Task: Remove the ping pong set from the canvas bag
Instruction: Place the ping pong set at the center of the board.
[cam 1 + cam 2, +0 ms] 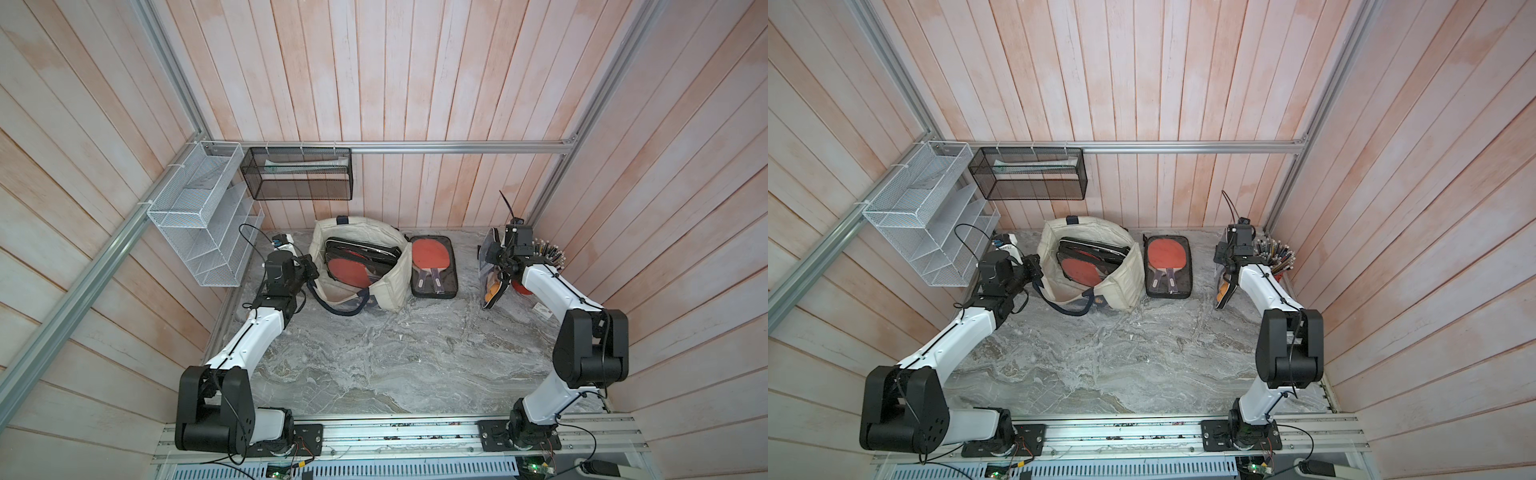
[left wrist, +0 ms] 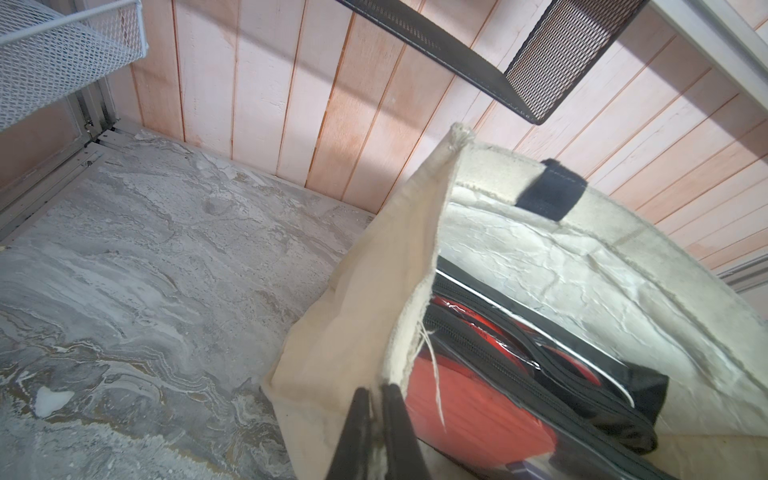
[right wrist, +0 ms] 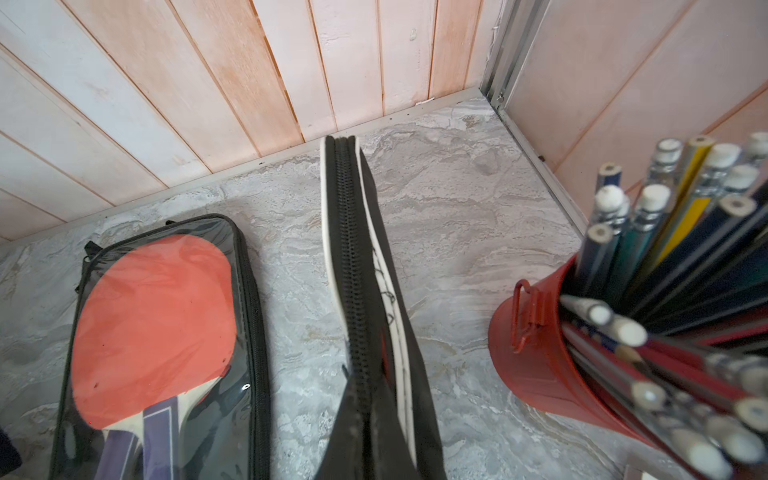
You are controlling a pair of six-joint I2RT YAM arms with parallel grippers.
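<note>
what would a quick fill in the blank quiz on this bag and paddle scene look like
1. Inside the canvas bag, whose rim the left gripper is shut on, the paddle rubber that shows is ____.
2. The right gripper is shut on a zipped black case beside a red tin full of ____.
3. Exactly ____ ping pong set lies flat on the table outside the bag.

Missing words: red; pencils; one

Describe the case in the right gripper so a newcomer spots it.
Find the red pencil tin in the far right corner. Beside it, the right gripper pinches a black zippered case. Unlike the flat case nearby, it is turned on edge.
</note>
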